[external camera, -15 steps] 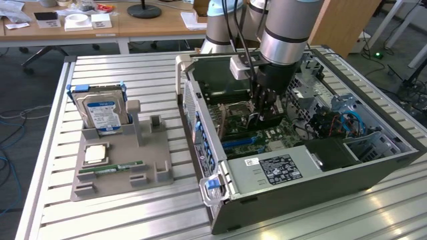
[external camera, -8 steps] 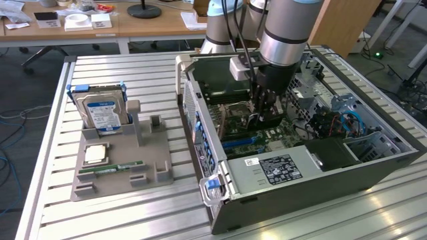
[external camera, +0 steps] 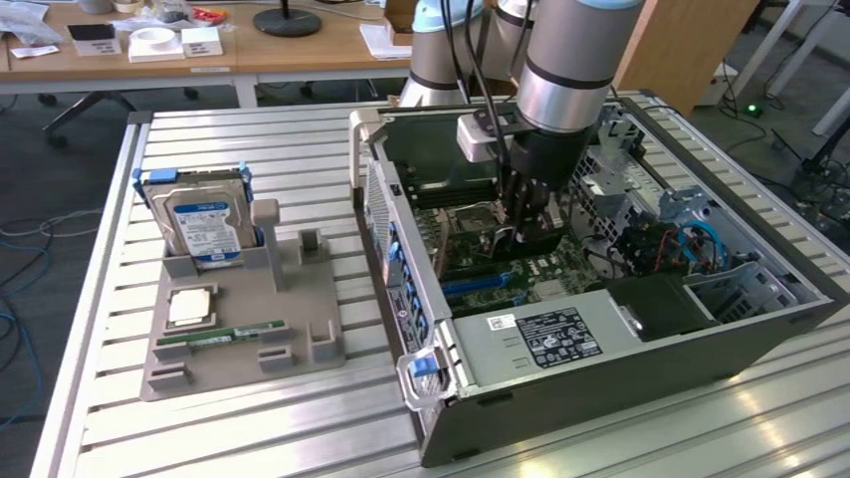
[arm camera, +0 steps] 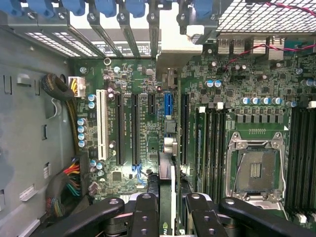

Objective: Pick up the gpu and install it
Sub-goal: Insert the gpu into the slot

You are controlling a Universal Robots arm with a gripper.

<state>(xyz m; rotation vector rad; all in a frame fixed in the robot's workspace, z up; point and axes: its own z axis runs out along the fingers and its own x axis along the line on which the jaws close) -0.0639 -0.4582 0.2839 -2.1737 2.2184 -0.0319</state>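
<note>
Arm reaches down into the open case point(external camera: 598, 368), which lies on its side on the slatted bench point(external camera: 199, 438).

Gripper point(external camera: 525, 234) is low over the motherboard point(arm camera: 143, 74), jaws drawn in narrow. The wrist view shows them clamped on the gpu point(arm camera: 166, 190). The card is seen edge-on, a thin upright strip between the two inner fingers point(arm camera: 146, 217).

The gpu sits above the slot area, roughly in line with the short blue slot point(arm camera: 168, 104), between the long black slots on either side. The CPU socket point(arm camera: 254, 170) lies well off to one side of it. Cannot tell whether the card's edge touches the board or a slot.

Outside the case, on the exterior view's left, a grey holder point(external camera: 239, 354) rests on the bench. A hard drive point(external camera: 199, 224) stands upright at its far end. A RAM stick point(external camera: 219, 337) lies flat near its front, with a square chip point(external camera: 190, 307) just behind the stick.
</note>
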